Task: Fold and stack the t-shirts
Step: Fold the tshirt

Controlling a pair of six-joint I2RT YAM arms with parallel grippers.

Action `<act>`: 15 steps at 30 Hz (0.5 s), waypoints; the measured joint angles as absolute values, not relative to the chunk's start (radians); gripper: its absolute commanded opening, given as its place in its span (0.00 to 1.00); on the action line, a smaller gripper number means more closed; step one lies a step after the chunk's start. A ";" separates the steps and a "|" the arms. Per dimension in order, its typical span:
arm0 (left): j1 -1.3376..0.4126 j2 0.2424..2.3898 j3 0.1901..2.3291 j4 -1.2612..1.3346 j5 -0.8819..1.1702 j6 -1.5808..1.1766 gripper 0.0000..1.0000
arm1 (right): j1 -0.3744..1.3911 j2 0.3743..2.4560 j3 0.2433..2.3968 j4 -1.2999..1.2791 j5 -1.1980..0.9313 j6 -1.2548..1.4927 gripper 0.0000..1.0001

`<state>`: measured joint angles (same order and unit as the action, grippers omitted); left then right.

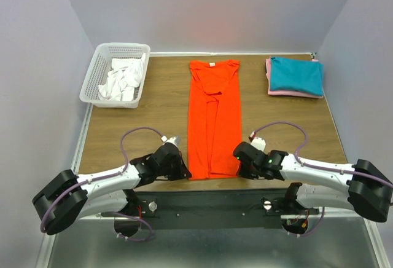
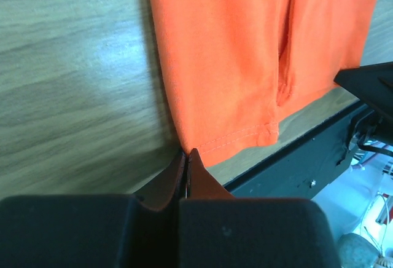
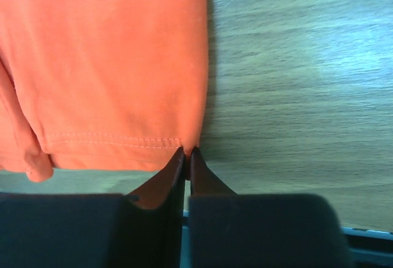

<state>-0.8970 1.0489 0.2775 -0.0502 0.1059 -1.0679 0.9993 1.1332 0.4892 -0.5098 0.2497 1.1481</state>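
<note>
Folding the bright orange-red cloth t-shirt (image 1: 213, 114) well means lifting both hem corners evenly. Your left gripper (image 2: 186, 154) and right gripper (image 3: 186, 152) sit pinched together there; cloth capture is unclear.

Looking down on a brown wood-grain table (image 1: 153, 99) lying between pale walls (image 1: 209, 10), carrying a white plastic mesh basket (image 1: 93, 75) at its far left corner, sitting slightly askew, and meeting a black rail (image 1: 209, 201) along its near edge.
</note>
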 measured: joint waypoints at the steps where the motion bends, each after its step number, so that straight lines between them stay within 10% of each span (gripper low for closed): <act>1: -0.901 1.042 0.276 -0.052 0.107 -1.072 0.00 | 0.999 1.129 0.488 -0.507 0.241 1.142 0.01; 15: -0.919 0.890 0.332 -0.147 0.074 -1.104 0.00 | 0.999 1.017 0.500 -0.514 0.195 1.056 0.01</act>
